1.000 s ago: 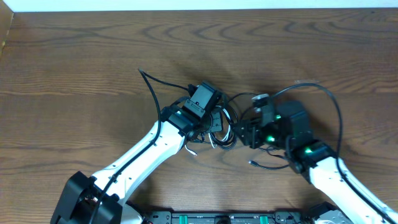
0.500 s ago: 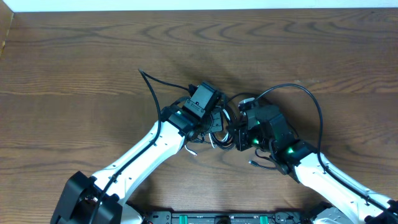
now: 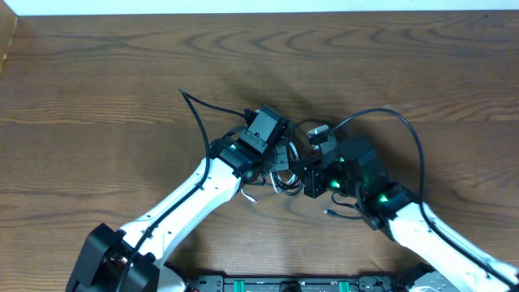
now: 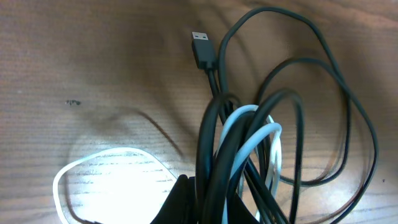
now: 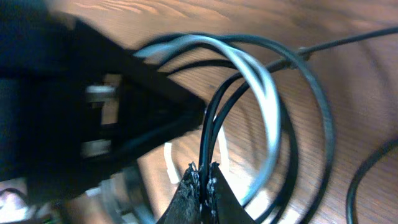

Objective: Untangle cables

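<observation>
Right wrist cam: right gripper [image 5: 203, 182] pinched shut on two black strands of the cables [image 5: 210, 137]; left wrist cam: left gripper [image 4: 214, 202] clamped on the black-and-white bunch, USB plug [image 4: 201, 46] at 12 o'clock beyond it. Overhead only shows the tangle held up between the wrists, jaws hidden

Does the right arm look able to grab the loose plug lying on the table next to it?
Probably not yet. The right gripper is shut on black cable strands, so it must let go first. The plug lies bare on the table, close beside that arm.
</observation>
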Robot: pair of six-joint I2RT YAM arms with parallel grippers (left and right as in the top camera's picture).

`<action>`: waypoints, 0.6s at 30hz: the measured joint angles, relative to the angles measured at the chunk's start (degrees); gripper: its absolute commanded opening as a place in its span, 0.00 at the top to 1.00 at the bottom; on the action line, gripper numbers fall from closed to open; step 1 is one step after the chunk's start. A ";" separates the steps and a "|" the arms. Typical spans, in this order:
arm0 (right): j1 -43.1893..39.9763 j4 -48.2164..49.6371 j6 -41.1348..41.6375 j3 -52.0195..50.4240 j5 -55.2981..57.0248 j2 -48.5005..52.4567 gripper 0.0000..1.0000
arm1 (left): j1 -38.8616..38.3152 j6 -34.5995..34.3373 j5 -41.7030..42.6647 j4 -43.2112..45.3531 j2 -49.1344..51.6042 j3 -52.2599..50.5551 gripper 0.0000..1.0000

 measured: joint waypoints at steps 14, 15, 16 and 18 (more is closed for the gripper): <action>-2.93 -8.96 -4.13 -0.96 -10.27 -19.37 0.99 | -0.31 -2.78 -2.23 5.73 0.39 0.02 0.91; -2.97 -10.14 -4.46 -0.94 -10.62 -21.42 0.99 | -0.22 -3.21 -2.91 5.66 0.85 0.02 0.91; -3.10 -11.02 -4.63 -0.92 -10.67 -22.62 0.99 | -0.22 -3.74 -3.63 5.55 1.40 0.02 0.91; -4.13 -14.32 -5.09 -0.90 -10.32 -26.36 0.99 | -0.24 -5.01 -4.66 5.40 2.08 0.02 0.91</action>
